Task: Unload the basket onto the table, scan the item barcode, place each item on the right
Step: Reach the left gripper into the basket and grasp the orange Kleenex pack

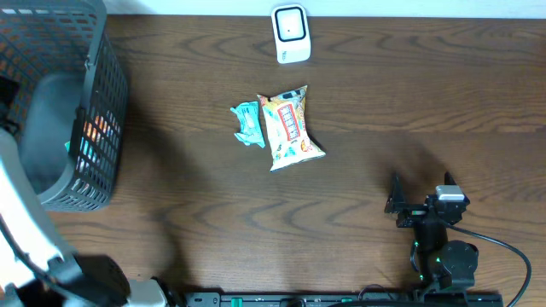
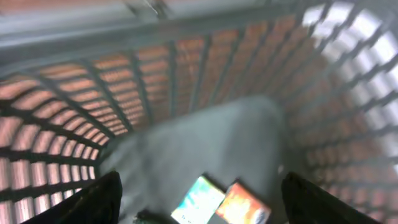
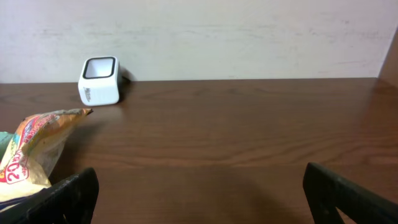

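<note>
A white barcode scanner (image 1: pixel 291 34) stands at the table's far edge, also visible in the right wrist view (image 3: pixel 99 81). An orange-and-white snack bag (image 1: pixel 288 128) lies mid-table with a small teal packet (image 1: pixel 249 124) against its left side. My left gripper (image 2: pixel 200 182) is open inside the dark mesh basket (image 1: pixel 107 111), above a teal-white packet (image 2: pixel 198 200) and an orange packet (image 2: pixel 244 204) on the basket floor; nothing is between its fingers. My right gripper (image 1: pixel 421 192) rests open and empty near the front right of the table, well away from the bag.
The basket's mesh walls (image 2: pixel 186 74) rise closely around the left gripper on all sides. The snack bag's edge (image 3: pixel 31 152) shows at the left of the right wrist view. A pale wall (image 3: pixel 249 37) stands behind the table.
</note>
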Robot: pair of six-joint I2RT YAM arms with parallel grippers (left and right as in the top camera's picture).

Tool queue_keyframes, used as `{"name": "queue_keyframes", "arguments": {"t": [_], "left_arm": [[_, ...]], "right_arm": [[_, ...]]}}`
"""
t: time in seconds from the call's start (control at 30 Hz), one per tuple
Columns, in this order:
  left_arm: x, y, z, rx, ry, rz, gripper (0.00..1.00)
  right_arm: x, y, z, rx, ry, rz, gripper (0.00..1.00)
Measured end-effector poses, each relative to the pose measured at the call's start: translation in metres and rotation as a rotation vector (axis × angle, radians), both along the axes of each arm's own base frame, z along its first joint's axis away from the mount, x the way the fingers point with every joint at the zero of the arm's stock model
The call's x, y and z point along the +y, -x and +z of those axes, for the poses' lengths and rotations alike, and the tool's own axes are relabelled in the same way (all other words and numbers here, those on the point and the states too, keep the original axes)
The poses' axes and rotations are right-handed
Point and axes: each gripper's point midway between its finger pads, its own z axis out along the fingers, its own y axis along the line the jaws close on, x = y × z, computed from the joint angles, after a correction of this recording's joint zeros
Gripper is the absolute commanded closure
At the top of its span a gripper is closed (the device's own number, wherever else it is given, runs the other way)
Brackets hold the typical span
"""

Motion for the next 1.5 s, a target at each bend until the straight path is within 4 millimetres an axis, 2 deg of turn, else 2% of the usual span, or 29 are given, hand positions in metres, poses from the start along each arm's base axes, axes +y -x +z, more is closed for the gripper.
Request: {"name": "queue_keyframes", "arguments": {"t": [0.2, 0.33, 0.5, 0.77, 0.8, 0.93, 0.97, 1.23, 1.27, 1.33, 1.4, 1.43, 1.5], "left_arm": [[-0.015, -0.022, -0.084, 0.219, 0.133, -0.143, 0.2], [-0.029, -0.034, -0.129, 0.33, 0.191, -0.222, 0.2], [-0.046, -0.042, -0.166, 0.432, 0.226, -0.289, 0.24], [-0.056, -0.037, -0.22, 0.601, 0.261, -0.313, 0.28], [-0.056, -0.036, -0.224, 0.61, 0.267, -0.312, 0.32], [-0.056, -0.035, -0.228, 0.625, 0.266, -0.31, 0.61], [-0.056, -0.034, -0.229, 0.634, 0.263, -0.311, 0.63], [-0.054, -0.034, -0.23, 0.651, 0.25, -0.314, 0.63], [-0.054, -0.033, -0.23, 0.652, 0.249, -0.314, 0.66], [-0.053, -0.033, -0.229, 0.652, 0.247, -0.309, 0.77], [-0.052, -0.033, -0.229, 0.658, 0.242, -0.315, 0.77], [-0.052, -0.033, -0.229, 0.66, 0.24, -0.315, 0.76], [-0.051, -0.034, -0.227, 0.659, 0.236, -0.318, 0.59]], "right_arm": [[0.0, 0.0, 0.0, 0.0, 0.0, 0.0, 0.01], [0.0, 0.0, 0.0, 0.0, 0.0, 0.0, 0.01], [0.0, 0.0, 0.0, 0.0, 0.0, 0.0, 0.01], [0.0, 0.0, 0.0, 0.0, 0.0, 0.0, 0.01], [0.0, 0.0, 0.0, 0.0, 0.0, 0.0, 0.01], [0.0, 0.0, 0.0, 0.0, 0.0, 0.0, 0.01], [0.0, 0.0, 0.0, 0.0, 0.0, 0.0, 0.01], [0.0, 0.0, 0.0, 0.0, 0.0, 0.0, 0.01], [0.0, 0.0, 0.0, 0.0, 0.0, 0.0, 0.01], [0.0, 0.0, 0.0, 0.0, 0.0, 0.0, 0.01], [0.0, 0.0, 0.0, 0.0, 0.0, 0.0, 0.01], [0.0, 0.0, 0.0, 0.0, 0.0, 0.0, 0.01], [0.0, 0.0, 0.0, 0.0, 0.0, 0.0, 0.01]]}}
